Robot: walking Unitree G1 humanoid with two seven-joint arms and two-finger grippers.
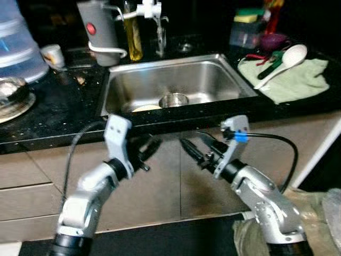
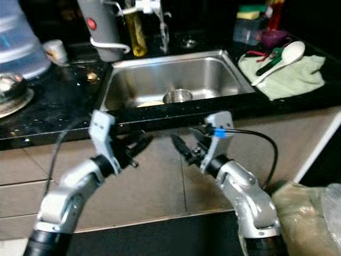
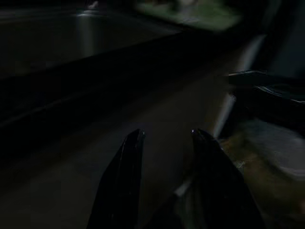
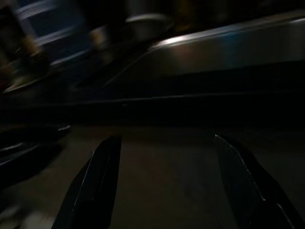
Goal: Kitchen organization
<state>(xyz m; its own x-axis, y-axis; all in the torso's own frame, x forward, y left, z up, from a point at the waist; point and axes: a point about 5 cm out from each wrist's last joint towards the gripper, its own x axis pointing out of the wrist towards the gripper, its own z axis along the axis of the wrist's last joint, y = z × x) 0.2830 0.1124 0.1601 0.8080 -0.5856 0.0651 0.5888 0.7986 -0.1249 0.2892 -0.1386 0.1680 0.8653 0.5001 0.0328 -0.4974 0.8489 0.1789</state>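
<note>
Now we see both grippers, left (image 1: pixel 151 146) and right (image 1: pixel 193 145), spread and empty, facing each other below the counter edge (image 1: pixel 176 118), before the sink (image 1: pixel 176 80)

Both silver arms are being held raised in front of the counter edge (image 1: pixel 160 120), just below it, elbows bent, wrists angled inward. Left gripper (image 1: pixel 151 146) is being pointed right toward the other, fingers (image 3: pixel 125 176) parted slightly. Right gripper (image 1: pixel 193 148) is being pointed left, fingers (image 4: pixel 95 183) spread wide. Tips are being kept near each other, not touching, nothing gripped.
</note>
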